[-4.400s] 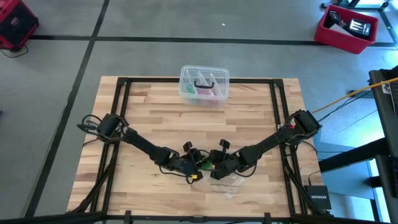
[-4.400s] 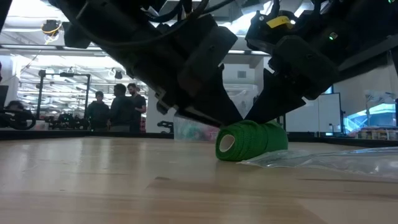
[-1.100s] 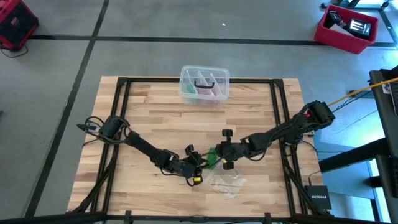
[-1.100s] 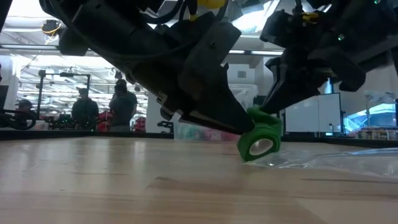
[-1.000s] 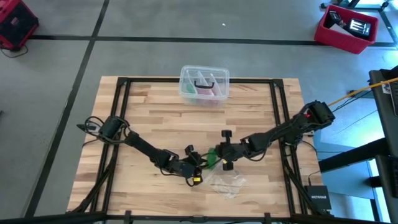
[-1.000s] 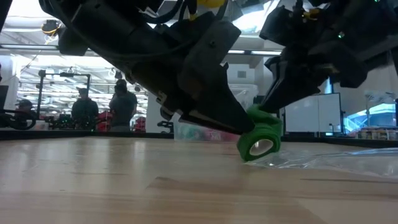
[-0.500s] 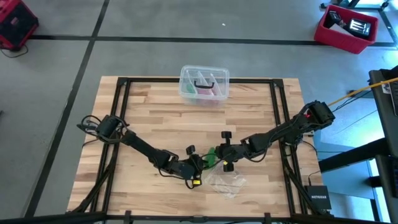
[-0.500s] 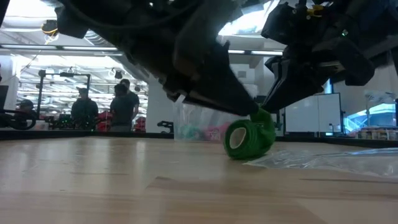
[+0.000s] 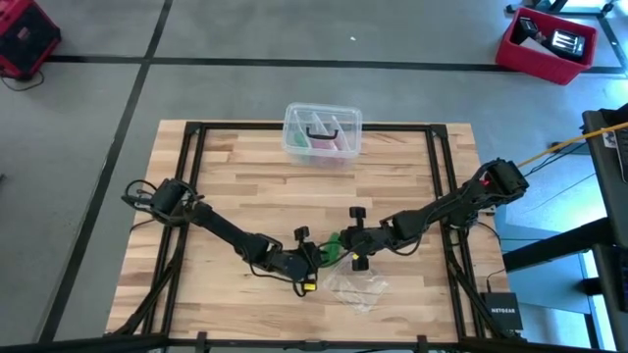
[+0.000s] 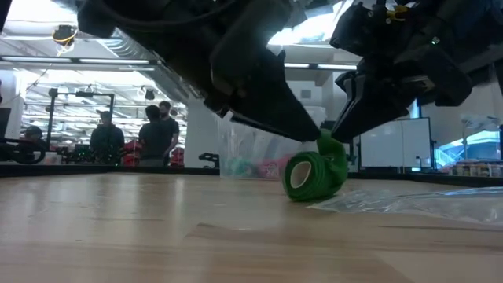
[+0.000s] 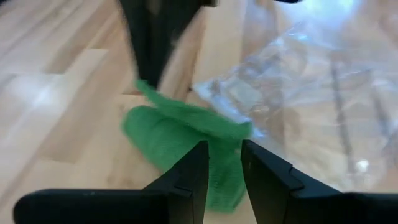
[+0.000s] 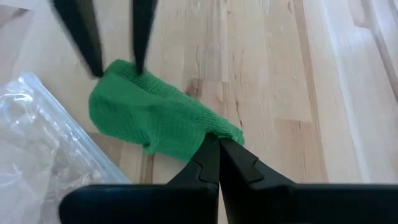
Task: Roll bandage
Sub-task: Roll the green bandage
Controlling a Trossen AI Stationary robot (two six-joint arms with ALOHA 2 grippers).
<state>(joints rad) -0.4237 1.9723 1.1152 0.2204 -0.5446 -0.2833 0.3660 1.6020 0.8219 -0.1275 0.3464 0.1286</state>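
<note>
Bandage, rolled into a bright green cylinder, rests on the bench between the two hands. The left hand has its fingers part open astride a loose fold of the fabric, the roll lying just beyond its tips. The right hand, facing it from the other side, is clenched, pinching the edge of the green strip at its fingertips. Crinkled clear plastic bag lies just beside the roll, nearer the bench's front edge. A clear plastic box sits well apart.
</note>
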